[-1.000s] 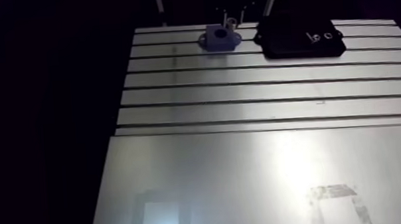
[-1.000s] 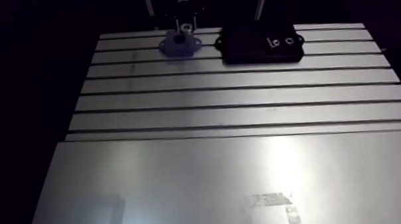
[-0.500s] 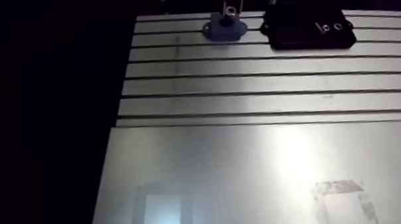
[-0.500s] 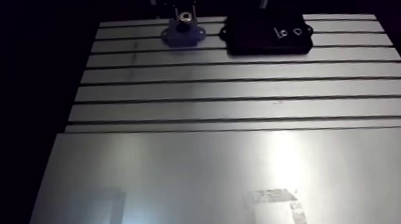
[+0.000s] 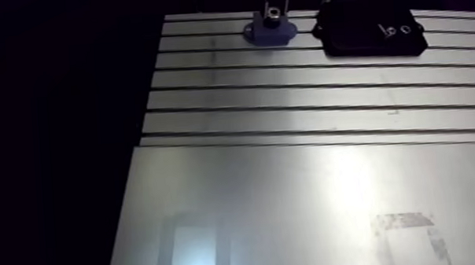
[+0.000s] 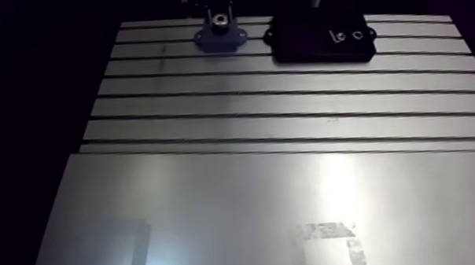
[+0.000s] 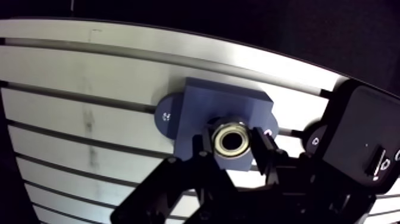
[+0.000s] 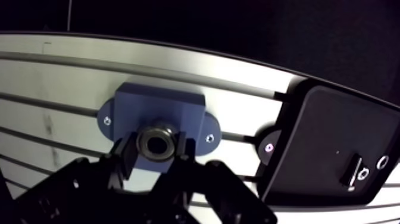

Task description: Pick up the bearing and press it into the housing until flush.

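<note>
While the hand (image 7: 231, 143) is clamped on the bearing (image 7: 230, 137), with one finger pressed to each side of the metal ring, the bearing sits directly over the block of the blue housing (image 7: 202, 104); whether the two touch cannot be told. The housing stands by the far edge of the slotted bench (image 5: 291, 186), its flanges flat on the surface. A black block (image 8: 321, 137) lies just beside it along the same edge, not touching.
</note>
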`<state>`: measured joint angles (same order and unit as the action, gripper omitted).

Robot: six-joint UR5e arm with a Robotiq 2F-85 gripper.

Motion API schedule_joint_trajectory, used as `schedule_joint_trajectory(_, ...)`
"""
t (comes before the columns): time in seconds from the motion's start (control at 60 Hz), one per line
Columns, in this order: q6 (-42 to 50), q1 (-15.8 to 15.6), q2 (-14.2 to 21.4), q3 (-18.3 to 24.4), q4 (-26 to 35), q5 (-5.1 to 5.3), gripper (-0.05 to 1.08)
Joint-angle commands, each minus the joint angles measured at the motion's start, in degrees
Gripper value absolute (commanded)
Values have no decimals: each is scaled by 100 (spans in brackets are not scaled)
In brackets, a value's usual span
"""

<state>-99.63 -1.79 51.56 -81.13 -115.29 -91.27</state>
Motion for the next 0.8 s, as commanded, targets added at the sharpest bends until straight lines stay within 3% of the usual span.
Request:
schedule_joint_trajectory(0.017, 0, -5, -37, -12, -15, -18, 76)
schedule_joint_trajectory(0.8, 0, -127, -37, -74, -112, -52, 76)
